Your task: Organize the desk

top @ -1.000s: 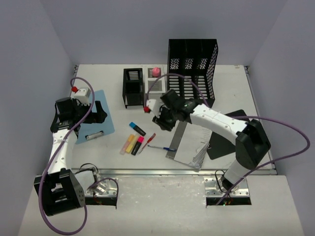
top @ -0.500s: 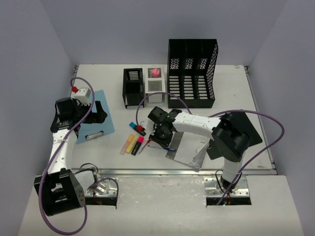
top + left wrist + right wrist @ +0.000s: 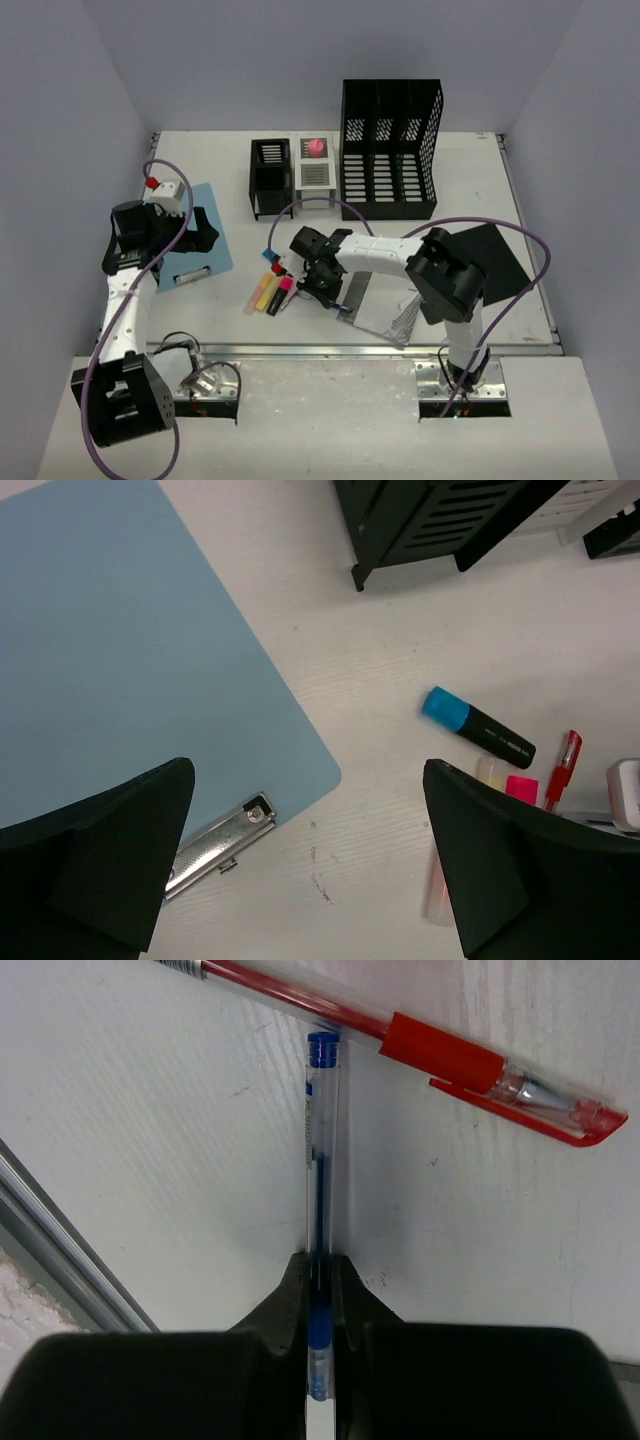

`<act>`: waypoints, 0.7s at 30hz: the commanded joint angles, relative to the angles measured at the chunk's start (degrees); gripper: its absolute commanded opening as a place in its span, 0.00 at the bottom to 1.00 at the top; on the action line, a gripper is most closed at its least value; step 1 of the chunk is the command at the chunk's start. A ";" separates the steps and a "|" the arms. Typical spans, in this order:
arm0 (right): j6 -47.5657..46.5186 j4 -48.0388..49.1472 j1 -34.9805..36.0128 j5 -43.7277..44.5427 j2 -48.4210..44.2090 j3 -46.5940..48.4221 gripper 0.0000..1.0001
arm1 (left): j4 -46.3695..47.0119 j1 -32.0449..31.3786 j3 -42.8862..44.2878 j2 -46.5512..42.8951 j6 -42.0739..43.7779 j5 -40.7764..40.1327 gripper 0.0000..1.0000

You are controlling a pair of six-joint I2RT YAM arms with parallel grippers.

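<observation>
- Pickup under way: right end effector pinches shut on the blue pen lying on the white surface beneath both arms.
- Left end effector hovers wide open, empty.
- Next, likely: a clean lift toward the black holder.

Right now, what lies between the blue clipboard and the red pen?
A blue highlighter, a pale orange highlighter, a yellow highlighter and a pink highlighter lie there, seen in the top view.

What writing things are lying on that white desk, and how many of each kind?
Highlighters: 4 (blue highlighter, pale orange highlighter, yellow highlighter, pink highlighter)
Pens: 2 (red pen; blue pen, pinched in the right gripper)
Total: 6
</observation>
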 commanded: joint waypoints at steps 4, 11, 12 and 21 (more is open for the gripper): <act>5.03 -0.77 -0.41 -1.15 -5.29 1.93 0.01 | 3.65 0.44 0.53 -11.24 12.91 9.11 0.95; 26.09 -8.32 -12.43 -16.43 -9.26 7.72 0.01 | -10.91 -3.07 9.22 -17.05 49.28 22.11 0.87; 27.87 -8.24 -13.06 -16.19 -9.78 7.29 0.01 | -13.47 -3.86 9.58 -17.67 56.12 23.44 0.83; 42.74 -7.63 -20.09 -27.91 -12.77 3.07 0.01 | -21.07 -30.53 8.53 -19.97 76.23 20.24 0.74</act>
